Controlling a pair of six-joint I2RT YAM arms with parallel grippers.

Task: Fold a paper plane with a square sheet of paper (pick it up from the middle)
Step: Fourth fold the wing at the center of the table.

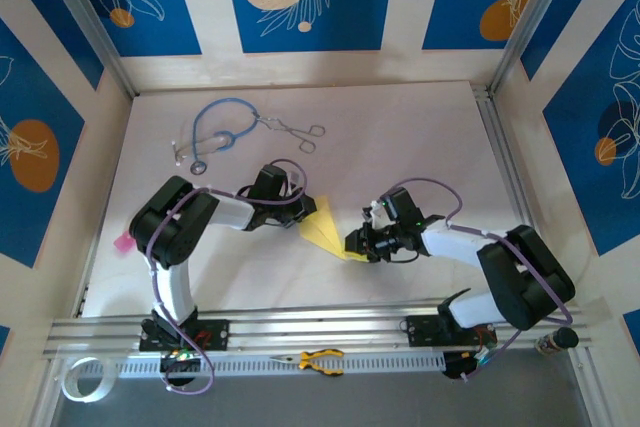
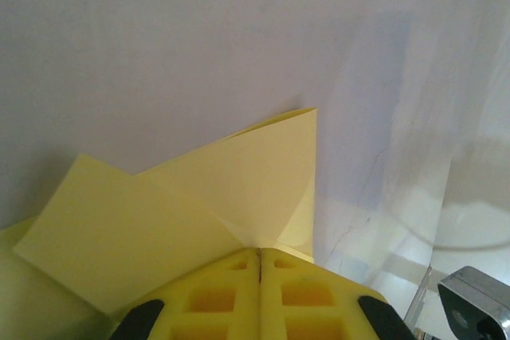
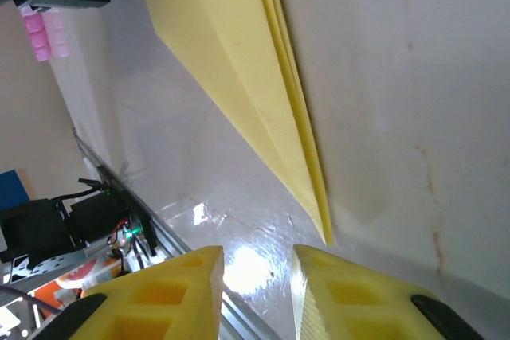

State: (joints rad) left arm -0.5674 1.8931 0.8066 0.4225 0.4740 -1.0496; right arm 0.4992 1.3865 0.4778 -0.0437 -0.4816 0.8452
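Note:
The square sheet of paper is folded into a slim pale-yellow paper plane [image 1: 325, 230] that lies mid-table between my two arms. My left gripper [image 1: 303, 209] is shut on its wide rear end. In the left wrist view the folded flaps [image 2: 239, 189] fan out from the closed jaws of the left gripper [image 2: 260, 254]. My right gripper [image 1: 355, 244] stands open at the pointed end. In the right wrist view the paper plane [image 3: 231, 61] tapers to a sharp tip just ahead of the right-hand finger [image 3: 335, 292], and the right gripper [image 3: 256, 264] has nothing between its fingers.
A blue stethoscope [image 1: 215, 132] and metal forceps [image 1: 295, 132] lie at the back of the table. A small pink object [image 1: 122, 243] sits at the left edge. Yellow-handled pliers [image 1: 320, 360] and a tape roll [image 1: 80, 377] rest by the front rail.

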